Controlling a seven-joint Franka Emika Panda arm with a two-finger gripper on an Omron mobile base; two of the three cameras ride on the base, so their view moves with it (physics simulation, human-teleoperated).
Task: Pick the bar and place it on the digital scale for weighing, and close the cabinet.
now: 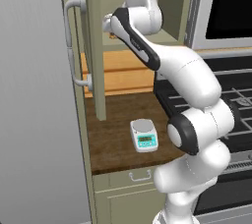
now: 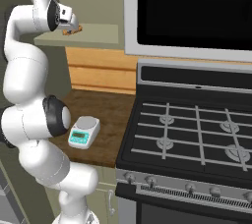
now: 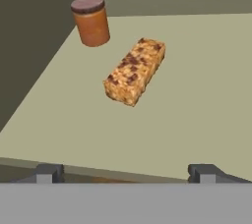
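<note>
The bar (image 3: 134, 70), orange-brown and crumbly, lies flat on the cabinet shelf (image 3: 202, 95) a short way ahead of my gripper (image 3: 125, 173). The two fingertips (image 3: 47, 173) stand wide apart at the shelf's front edge with nothing between them, so the gripper is open. From the right base view, the gripper (image 2: 72, 23) hovers just in front of the bar (image 2: 74, 31) on the shelf. The cabinet door (image 1: 93, 46) hangs open with its curved grey handle (image 1: 74, 41) to the left. The digital scale (image 1: 143, 135) (image 2: 83, 132) sits on the brown counter below, nothing on its plate.
An orange-brown jar (image 3: 91, 20) with a dark lid stands on the shelf behind the bar, to its left. A gas stove (image 2: 197, 129) flanks the counter (image 1: 113, 129) on the right, with a microwave (image 2: 197, 12) above it. A drawer (image 1: 140, 175) sits under the counter.
</note>
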